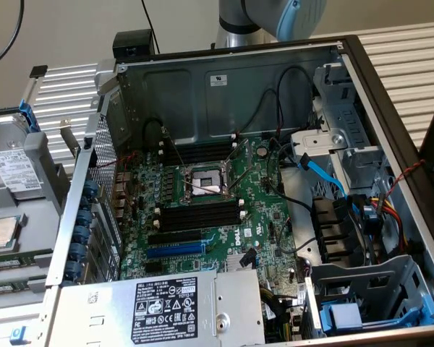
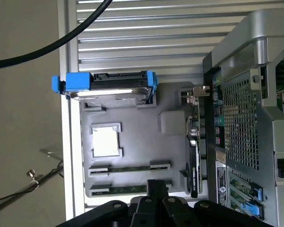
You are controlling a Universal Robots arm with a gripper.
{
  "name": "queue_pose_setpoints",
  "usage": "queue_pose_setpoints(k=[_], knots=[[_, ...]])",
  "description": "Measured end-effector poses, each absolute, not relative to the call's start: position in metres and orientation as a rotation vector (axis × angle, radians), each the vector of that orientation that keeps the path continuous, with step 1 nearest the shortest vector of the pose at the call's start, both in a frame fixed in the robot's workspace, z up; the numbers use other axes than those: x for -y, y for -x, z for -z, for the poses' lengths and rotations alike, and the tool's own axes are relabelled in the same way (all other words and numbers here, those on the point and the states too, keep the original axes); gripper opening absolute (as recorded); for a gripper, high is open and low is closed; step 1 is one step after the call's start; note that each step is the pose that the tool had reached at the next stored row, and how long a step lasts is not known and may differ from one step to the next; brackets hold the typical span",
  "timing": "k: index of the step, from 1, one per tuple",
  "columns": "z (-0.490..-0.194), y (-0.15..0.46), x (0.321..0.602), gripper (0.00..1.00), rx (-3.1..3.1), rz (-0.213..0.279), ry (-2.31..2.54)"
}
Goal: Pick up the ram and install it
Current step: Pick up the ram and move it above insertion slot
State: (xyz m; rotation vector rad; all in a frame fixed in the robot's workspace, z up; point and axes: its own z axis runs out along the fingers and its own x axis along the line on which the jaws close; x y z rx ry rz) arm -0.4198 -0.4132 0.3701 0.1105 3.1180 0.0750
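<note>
**1. Jaws.** In the wrist view I read the jaws as clenched: the black fingertips (image 2: 156,188) stand pressed together with nothing between them, so they grasp nothing. They hang over the grey tray (image 2: 137,118). In that picture they cover one end of the ram (image 2: 123,189), and I cannot tell whether they touch it.

**2. Ram.** The ram sits lengthwise in a holder of the tray, not yet installed. A second ram stick (image 2: 130,166) lies parallel, just beside it. Past that stick the tray carries a processor chip (image 2: 105,142) and a grey block (image 2: 173,124). A hard drive (image 2: 109,92) in a blue bracket (image 2: 78,81) sits at the far end. A graphics card (image 2: 193,161) stands on edge between the tray and the computer case (image 2: 255,94).

**3. Exterior view.** The open computer case (image 1: 224,79) rests on the slatted surface (image 1: 409,58), with the tray (image 1: 49,170) at 9 o'clock of it. The arm (image 1: 275,14) enters at 12 o'clock. On the motherboard (image 1: 264,210) I see the processor socket (image 1: 205,184) near the middle. Black memory slots lie at 12 o'clock (image 1: 202,153) and at 6 o'clock (image 1: 199,215) of the socket. The blue expansion slot (image 1: 175,250) lies further toward 6 o'clock, and the power supply (image 1: 166,307) sits at the 6 o'clock edge.
</note>
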Motion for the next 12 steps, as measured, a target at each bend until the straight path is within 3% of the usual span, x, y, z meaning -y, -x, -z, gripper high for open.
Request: queue_pose_setpoints(k=[12], knots=[[-0.348, 0.42, 0.426, 0.11, -3.118, -0.075, -0.111]])
